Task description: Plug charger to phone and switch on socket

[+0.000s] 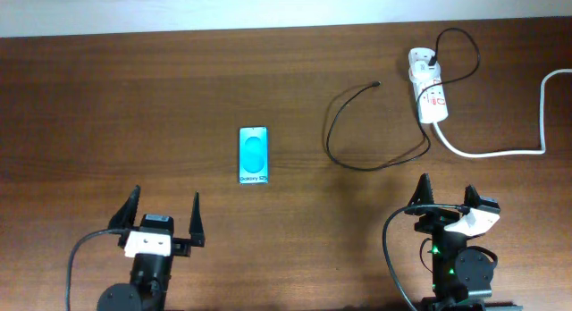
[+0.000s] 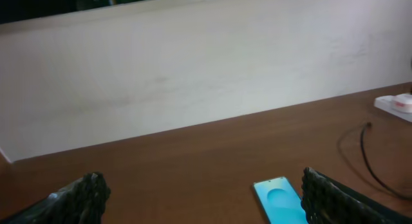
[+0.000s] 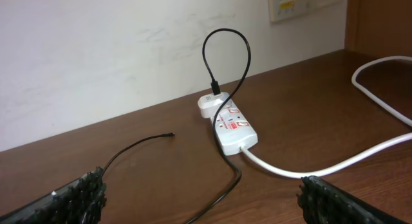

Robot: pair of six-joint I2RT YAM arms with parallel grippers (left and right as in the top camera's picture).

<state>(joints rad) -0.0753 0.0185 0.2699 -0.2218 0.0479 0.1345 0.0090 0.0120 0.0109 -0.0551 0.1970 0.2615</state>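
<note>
The phone (image 1: 254, 155) lies flat mid-table, cyan screen up, white strip toward me; it also shows in the left wrist view (image 2: 280, 201). The white socket strip (image 1: 429, 90) lies at the back right, also in the right wrist view (image 3: 233, 126). The black charger cable (image 1: 357, 141) loops from a plug on the strip to its free tip (image 1: 376, 83); the tip shows in the right wrist view (image 3: 171, 134). My left gripper (image 1: 166, 213) is open and empty, in front of the phone. My right gripper (image 1: 446, 194) is open and empty, in front of the cable loop.
The strip's thick white cord (image 1: 500, 153) runs along the table's right side and off the right edge. A pale wall (image 2: 193, 69) stands behind the table's far edge.
</note>
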